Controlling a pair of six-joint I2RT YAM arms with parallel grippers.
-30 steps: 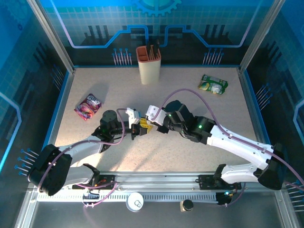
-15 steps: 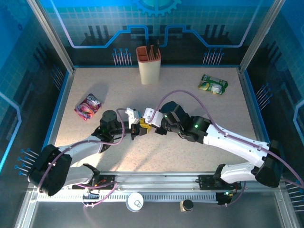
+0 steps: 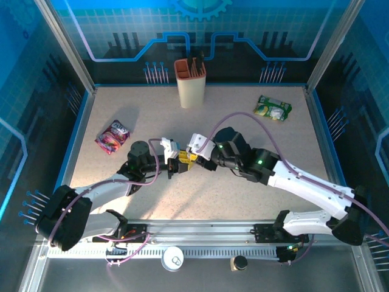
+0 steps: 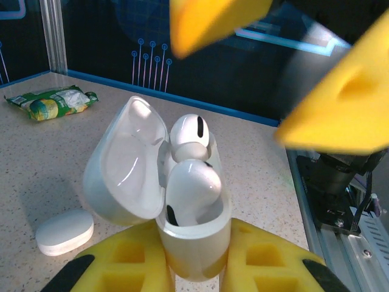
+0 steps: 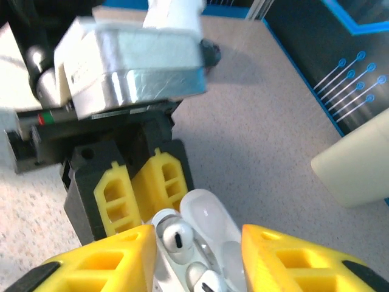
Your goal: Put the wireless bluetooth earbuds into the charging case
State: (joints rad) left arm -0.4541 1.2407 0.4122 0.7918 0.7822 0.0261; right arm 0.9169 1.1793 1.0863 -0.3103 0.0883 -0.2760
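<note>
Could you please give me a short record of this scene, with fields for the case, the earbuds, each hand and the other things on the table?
charging case: upright, lid open, held off the table
earbuds: two, white, both sitting in the charging case, tops showing
left hand: shut on the charging case
right hand: open, one finger on either side of the case
table: white pebble-shaped case lying closed, green packet, purple pouch, beige holder
</note>
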